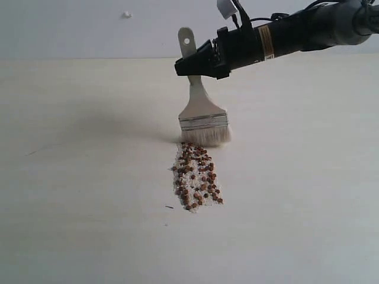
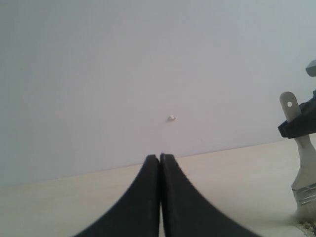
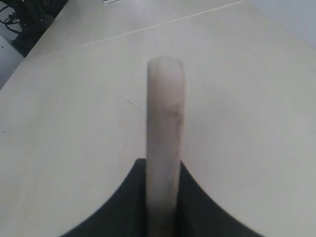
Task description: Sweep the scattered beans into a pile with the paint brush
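Paint brush (image 1: pixel 202 112) handle is pinched upright in the right claw (image 1: pixel 198 66), its jaws drawn in tight on the wood. The left claw (image 2: pixel 159 160) is fully closed on nothing, well aside. Its bristles (image 1: pixel 206 136) touch the table (image 1: pixel 89 177) at the far end of the beans (image 1: pixel 195 176), which lie in a loose strip. Pressing hard could splay the bristles and flick beans outward, or twist the handle. No containers are in view.

Reddish-brown beans (image 1: pixel 198 177) amid whitish crumbs (image 1: pixel 179 184), pale wooden paint brush (image 1: pixel 201 109), silver ferrule (image 1: pixel 204 122), off-white bristles (image 1: pixel 206 136), cream table (image 1: pixel 89 225).
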`<state>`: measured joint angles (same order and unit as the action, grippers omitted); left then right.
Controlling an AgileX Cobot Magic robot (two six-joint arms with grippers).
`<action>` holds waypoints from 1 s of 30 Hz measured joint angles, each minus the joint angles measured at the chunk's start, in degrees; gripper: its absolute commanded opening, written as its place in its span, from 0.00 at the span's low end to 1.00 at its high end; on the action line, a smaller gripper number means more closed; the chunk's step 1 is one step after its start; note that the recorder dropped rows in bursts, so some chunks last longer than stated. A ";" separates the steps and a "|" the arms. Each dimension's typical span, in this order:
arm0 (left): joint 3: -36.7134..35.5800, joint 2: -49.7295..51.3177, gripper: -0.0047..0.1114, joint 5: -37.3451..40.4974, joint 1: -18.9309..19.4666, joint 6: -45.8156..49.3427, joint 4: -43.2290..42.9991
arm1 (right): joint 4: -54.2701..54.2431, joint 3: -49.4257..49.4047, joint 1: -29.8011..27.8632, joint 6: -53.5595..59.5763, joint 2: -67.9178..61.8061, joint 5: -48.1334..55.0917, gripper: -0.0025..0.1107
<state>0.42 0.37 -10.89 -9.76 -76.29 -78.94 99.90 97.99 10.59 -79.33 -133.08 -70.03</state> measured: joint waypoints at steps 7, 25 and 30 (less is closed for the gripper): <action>0.00 0.00 0.04 0.00 0.00 0.00 0.00 | -2.04 0.00 0.00 7.19 1.08 0.10 0.02; 0.00 0.00 0.04 -0.13 0.00 0.00 0.00 | -4.50 10.01 -0.72 2.23 -6.39 0.36 0.02; 0.00 0.00 0.04 -0.13 0.00 0.00 0.00 | -6.12 10.01 0.28 2.66 -7.48 0.36 0.02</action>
<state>0.42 0.37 -11.02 -9.76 -76.29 -78.94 93.79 108.00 10.87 -76.68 -140.56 -69.66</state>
